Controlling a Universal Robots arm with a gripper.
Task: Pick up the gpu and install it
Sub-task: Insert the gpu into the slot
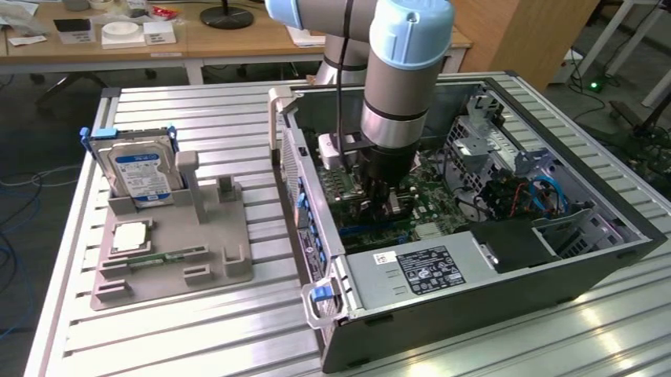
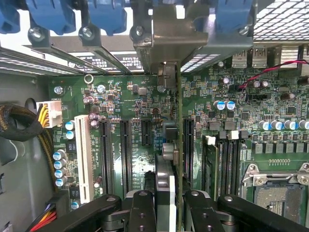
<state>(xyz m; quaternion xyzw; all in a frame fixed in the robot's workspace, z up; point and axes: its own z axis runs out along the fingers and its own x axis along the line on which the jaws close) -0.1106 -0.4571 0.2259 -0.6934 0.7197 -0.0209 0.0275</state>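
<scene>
Gripper [image 2: 170,205] inside open computer case [image 1: 587,263], nearly closed on gpu [image 2: 179,145]; card edge-on, upright, straight below, over motherboard [image 2: 130,104] slots, bracket toward rear wall, likely for seating. Case on slatted metal table [image 1: 188,330], parts holder [image 1: 173,263] well aside; wooden desks [image 1: 210,43] behind.

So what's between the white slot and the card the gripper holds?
In the wrist view, empty black slots on the green board lie between the white slot and the gpu, which the gripper holds edge-on.
</scene>
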